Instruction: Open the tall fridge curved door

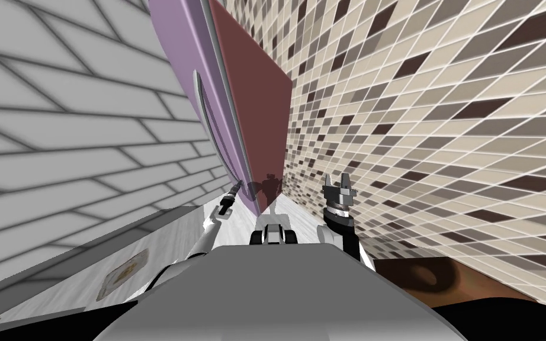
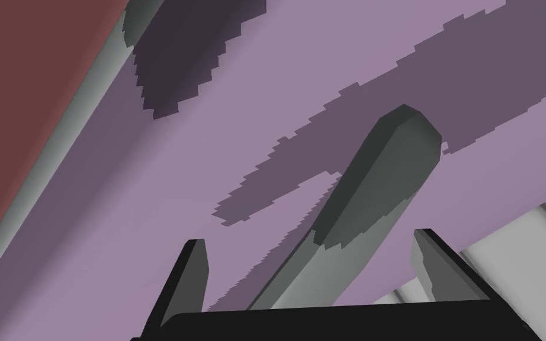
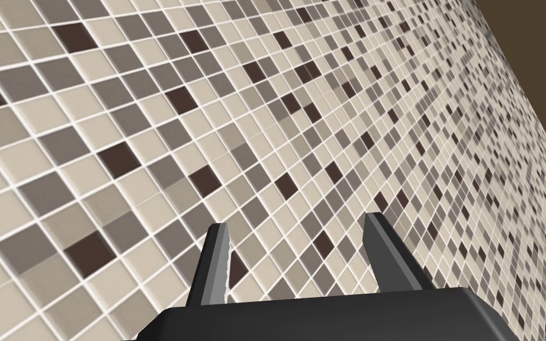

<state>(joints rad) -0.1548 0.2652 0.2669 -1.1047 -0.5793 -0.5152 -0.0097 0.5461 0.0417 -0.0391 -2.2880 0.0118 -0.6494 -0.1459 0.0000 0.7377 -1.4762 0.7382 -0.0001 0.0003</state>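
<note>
Tall fridge with curved lilac door [image 1: 221,112] and maroon side panel [image 1: 260,106] stands ahead-left. Left gripper [image 2: 308,238]: fingers wide apart, straddling end of long grey bar handle [image 2: 378,171], apparently without contact. Right gripper [image 1: 337,181]: raised at right, fingers spread, empty.

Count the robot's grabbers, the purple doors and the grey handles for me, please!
Grippers: 2 (left gripper, right gripper)
Doors: 1 (purple fridge door)
Handles: 1 (grey handle)
Total: 4
</note>
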